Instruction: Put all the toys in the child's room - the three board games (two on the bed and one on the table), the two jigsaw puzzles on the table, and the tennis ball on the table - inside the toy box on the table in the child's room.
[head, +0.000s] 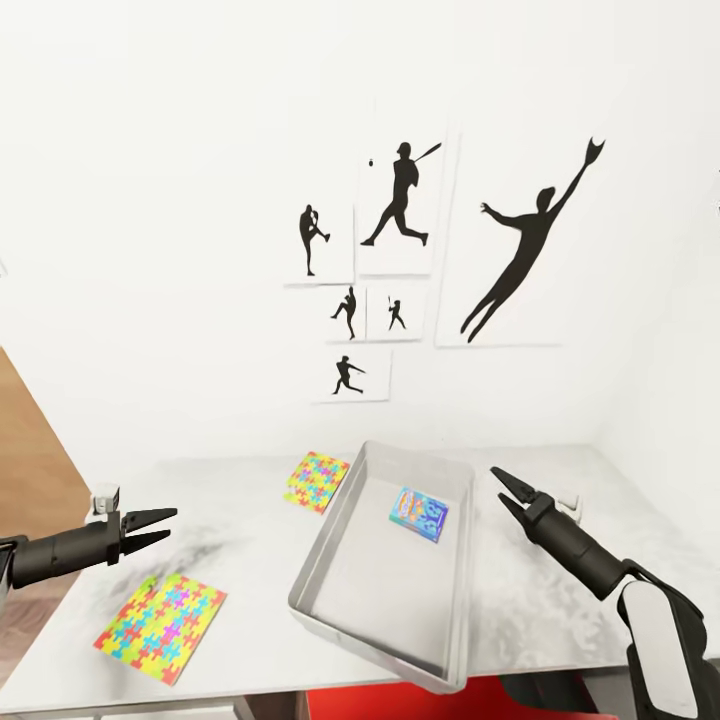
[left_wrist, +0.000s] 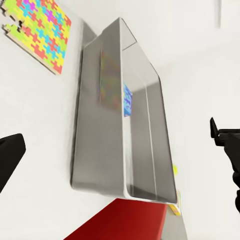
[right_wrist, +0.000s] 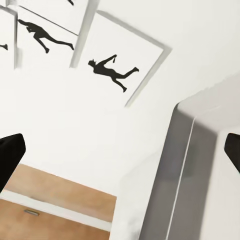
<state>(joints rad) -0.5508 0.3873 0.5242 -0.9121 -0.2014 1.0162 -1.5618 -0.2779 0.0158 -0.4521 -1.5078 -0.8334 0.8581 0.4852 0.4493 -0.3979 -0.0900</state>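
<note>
The grey toy box (head: 340, 560) stands on the pale table (head: 230, 500), with one blue board game (head: 418, 513) lying flat inside it. One jigsaw puzzle (head: 316, 481) lies just beyond the box's left wall, and a second (head: 162, 626) lies near the table's front left. My left gripper (head: 172, 524) hovers open above the table, left of the box and over the nearer puzzle. My right gripper (head: 497, 483) is open just right of the box's far corner. In the left wrist view the toy box (left_wrist: 100, 150) holds the board game (left_wrist: 127, 100), and a sliver of the tennis ball (left_wrist: 175, 171) shows past its wall.
Black sports silhouette pictures (head: 400, 200) hang on the white wall behind the table. Something red (head: 400, 700) sits below the table's front edge. The small white object (head: 105, 497) at the table's left edge is part of my left gripper. A wooden door (right_wrist: 50, 200) appears in the right wrist view.
</note>
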